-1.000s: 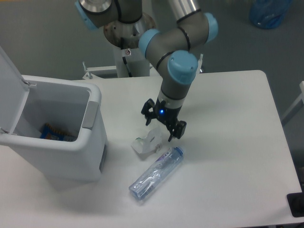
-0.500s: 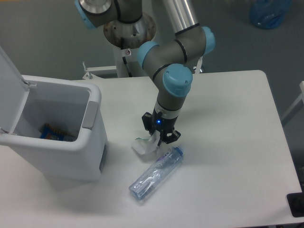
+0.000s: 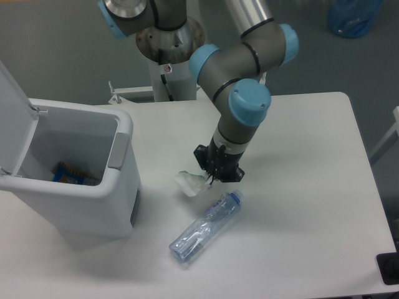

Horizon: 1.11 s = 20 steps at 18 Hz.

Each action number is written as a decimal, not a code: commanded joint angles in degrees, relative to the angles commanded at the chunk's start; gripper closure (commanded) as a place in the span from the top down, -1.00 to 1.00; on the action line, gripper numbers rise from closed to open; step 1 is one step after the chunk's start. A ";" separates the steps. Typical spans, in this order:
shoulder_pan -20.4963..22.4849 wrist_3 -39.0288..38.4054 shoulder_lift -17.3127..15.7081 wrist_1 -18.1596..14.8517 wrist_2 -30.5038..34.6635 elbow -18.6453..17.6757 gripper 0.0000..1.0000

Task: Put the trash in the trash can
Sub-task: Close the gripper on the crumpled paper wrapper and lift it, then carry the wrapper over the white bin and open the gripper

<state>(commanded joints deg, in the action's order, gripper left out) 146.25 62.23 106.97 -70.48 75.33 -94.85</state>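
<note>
The small white carton piece (image 3: 190,183) with green marks sits mid-table, tilted, its right edge between my fingers. My gripper (image 3: 211,177) points down and is shut on that edge; I cannot tell whether the carton is off the table. The clear plastic bottle (image 3: 206,227) with a bluish label lies on the table just below and right of the carton, untouched. The white trash can (image 3: 121,187) stands at the left with its lid (image 3: 12,118) raised and a grey tab (image 3: 118,150) on its rim. It is well left of the gripper.
A blue and orange packet (image 3: 72,174) lies inside the can. The arm's base column (image 3: 168,43) stands behind the table. A blue bag (image 3: 354,15) lies on the floor at the far right. A black object (image 3: 389,268) sits at the table's front right corner.
The gripper came down from open above the carton and closed on its right edge. The arm has since shifted slightly right, and the carton has tilted and moved with it.
</note>
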 joint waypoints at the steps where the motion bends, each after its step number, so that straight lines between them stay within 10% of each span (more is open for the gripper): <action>1: 0.35 -2.18 -0.79 0.00 -2.01 0.88 -1.00; 10: 2.64 -17.84 -3.86 0.70 -27.68 10.99 -1.00; 20: -2.27 -19.87 -9.76 0.87 -40.26 9.60 -1.00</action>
<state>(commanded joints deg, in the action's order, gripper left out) 143.98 42.37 97.21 -69.61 35.07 -85.25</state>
